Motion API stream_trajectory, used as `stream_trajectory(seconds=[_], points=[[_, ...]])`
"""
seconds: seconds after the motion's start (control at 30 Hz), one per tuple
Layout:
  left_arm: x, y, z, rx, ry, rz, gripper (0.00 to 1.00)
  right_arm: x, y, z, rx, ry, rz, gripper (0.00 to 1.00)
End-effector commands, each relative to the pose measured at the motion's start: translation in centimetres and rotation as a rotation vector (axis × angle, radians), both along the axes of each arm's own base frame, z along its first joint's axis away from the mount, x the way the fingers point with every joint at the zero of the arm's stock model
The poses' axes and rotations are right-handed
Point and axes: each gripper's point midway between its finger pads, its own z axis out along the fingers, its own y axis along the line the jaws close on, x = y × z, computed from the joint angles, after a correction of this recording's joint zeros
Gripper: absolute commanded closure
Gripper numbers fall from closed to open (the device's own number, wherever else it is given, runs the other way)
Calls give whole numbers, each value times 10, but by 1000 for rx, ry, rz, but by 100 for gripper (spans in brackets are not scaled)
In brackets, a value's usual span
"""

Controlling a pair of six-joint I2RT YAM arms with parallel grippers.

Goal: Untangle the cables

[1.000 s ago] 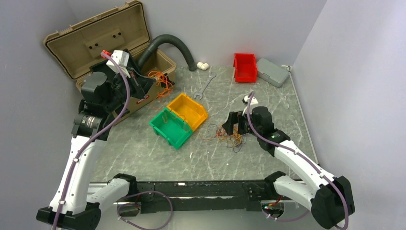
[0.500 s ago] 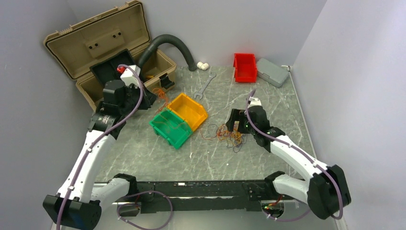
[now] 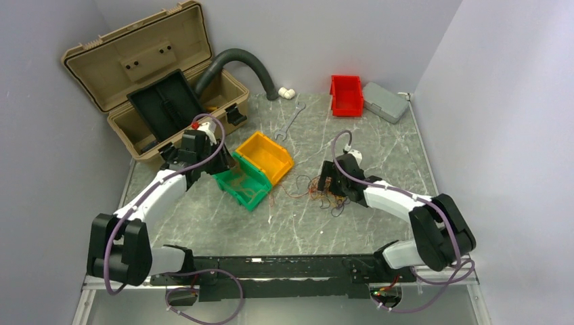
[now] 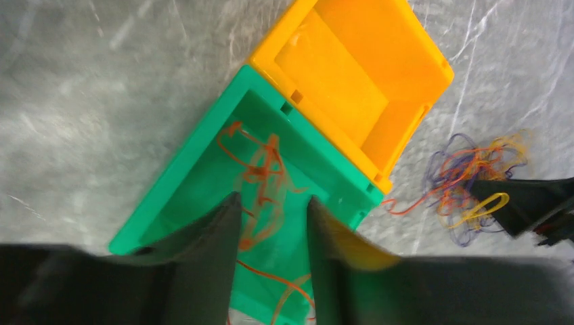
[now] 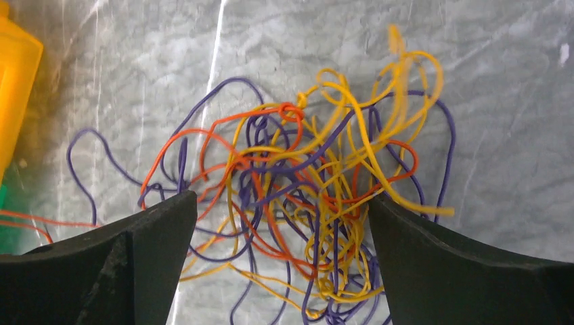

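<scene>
At the left, a few hair-thin orange cables (image 4: 260, 169) lie curled and blurred inside the green plastic bin (image 4: 179, 162). The left pincer (image 4: 272, 198) hovers over that bin, its jaws a narrow gap apart with nothing pinched. One orange strand shows through the gap.

Further right, on the grey marbled table (image 3: 304, 223), the main tangle (image 5: 318, 196) of orange, yellow and dark violet strands lies in knotted, overlapping loops. The right pincer (image 5: 279, 198) is spread wide, one finger on either side of the tangle. Whether it touches the tangle I cannot tell.

Around them:
- an open tan toolbox (image 3: 135, 54)
- a dark ribbed hose (image 3: 244, 61)
- a yellow bin (image 4: 352, 88) touching the green one
- a steel spanner (image 3: 290, 122)
- a red bin (image 3: 346, 93)
- a grey case (image 3: 384, 101)
</scene>
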Motion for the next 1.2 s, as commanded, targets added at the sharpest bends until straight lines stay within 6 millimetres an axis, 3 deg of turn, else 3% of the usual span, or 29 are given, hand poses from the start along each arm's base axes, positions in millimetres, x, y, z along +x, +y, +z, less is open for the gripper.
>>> stream_trajectory(seconds=[0.0,0.07,0.1,0.2,0.27,0.33,0.47,0.57,0.67,0.77,0.93,1.17], points=[[15,-8,27,1,-89,-16,36,12,5,-5,16,9,-61,2],[12,-8,39,20,-132,-31,20,12,4,-7,22,6,-70,10],[11,-8,47,27,-151,-42,16,12,4,-6,24,1,-72,20],[5,-13,66,72,-177,-88,11,11,3,0,33,-27,-62,49],[0,-21,77,108,-190,-137,11,11,3,6,35,-42,-48,80],[-6,-37,87,130,-207,-202,10,11,3,14,38,-55,-43,100],[-25,-91,92,143,-243,-408,8,10,3,36,61,-90,-49,100],[-41,-134,75,131,-256,-569,6,10,1,57,83,-134,-57,100],[-44,-160,59,102,-282,-662,7,10,2,77,115,-163,-57,100],[-46,-171,56,48,-372,-703,8,13,7,109,175,-200,-47,100],[-54,-177,75,-33,-606,-741,8,15,16,159,262,-246,-29,100],[-76,-179,89,-96,-930,-827,9,13,36,203,386,-252,12,100]])
